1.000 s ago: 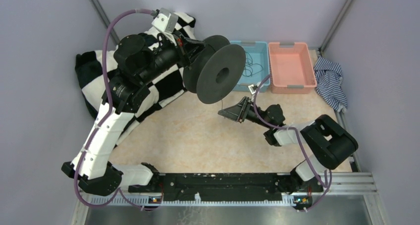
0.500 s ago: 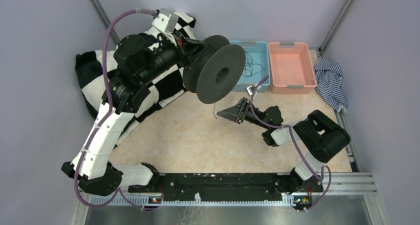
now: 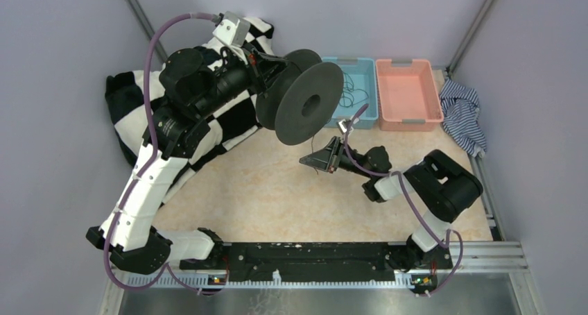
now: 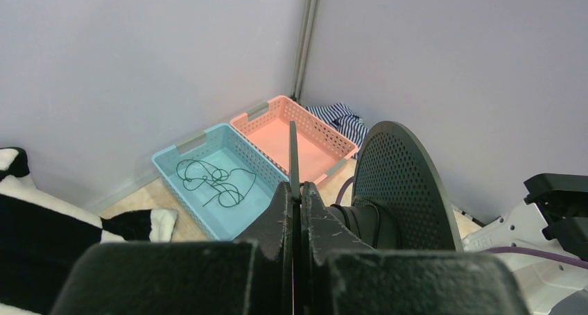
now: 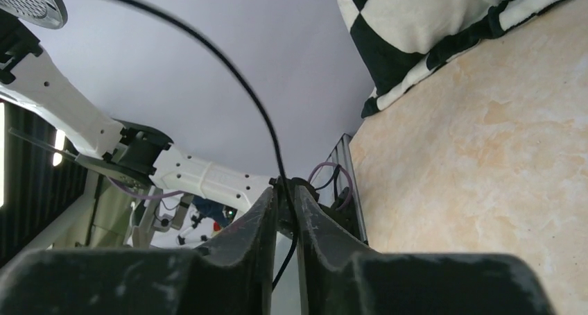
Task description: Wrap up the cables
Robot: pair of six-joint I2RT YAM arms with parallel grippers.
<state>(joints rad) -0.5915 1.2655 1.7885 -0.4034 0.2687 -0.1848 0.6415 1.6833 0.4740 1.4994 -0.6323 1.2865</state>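
Far left on the table [image 3: 277, 190], a black-and-white checked cloth [image 3: 128, 114]. Over it, left hand [image 4: 294, 190] clamped shut on one thin flange of the dark spool [image 3: 305, 103], holding it raised on edge (hub hole facing the overhead camera). Just below the spool, right hand [image 5: 283, 190] closing on a thin black cable [image 5: 229, 72], arcing up and away toward the spool. Next, a blue basket [image 3: 357, 60] with a loose cable [image 4: 211, 182] tangled inside. Beside it a pink basket [image 3: 409, 93], then a striped cloth [image 3: 461, 114] at far right.
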